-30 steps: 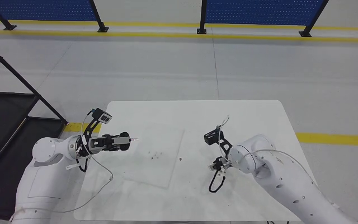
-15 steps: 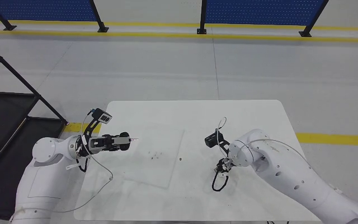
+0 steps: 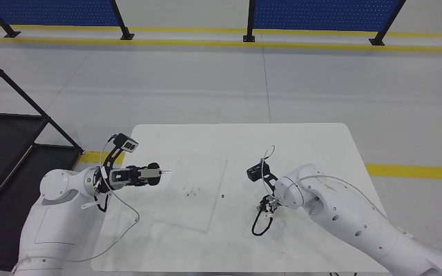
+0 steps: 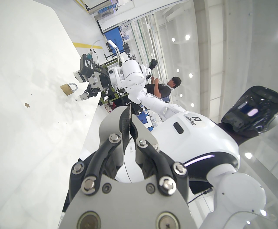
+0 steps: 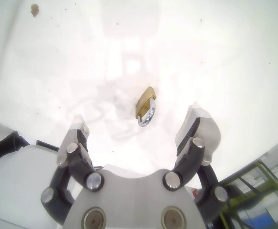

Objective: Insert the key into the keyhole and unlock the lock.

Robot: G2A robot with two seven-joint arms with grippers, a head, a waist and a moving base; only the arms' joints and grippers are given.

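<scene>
A brass padlock (image 5: 145, 106) with a silver shackle stands upright on the white table (image 5: 195, 54). My right gripper (image 5: 136, 115) hovers just over it, open, one finger on each side and neither touching. The left wrist view has the same padlock (image 4: 68, 88) far off, with the right gripper (image 4: 79, 86) beside it. My left gripper (image 4: 128, 111) is shut on the key (image 4: 130, 117), a thin blade held edge-on between the pads. From above, the left gripper (image 3: 156, 172) sits at the table's left, the key's tip (image 3: 166, 171) pointing toward the right gripper (image 3: 265, 204).
A pale sheet (image 3: 186, 190) covers the table's middle between the arms. A small brown speck (image 5: 34, 9) lies on the table (image 3: 311, 145) past the padlock. A black cable loop (image 3: 259, 224) hangs by the right wrist, near the front edge.
The right arm has shifted slightly left over the table after a small swing to the right. The left arm with the key has stayed put.
</scene>
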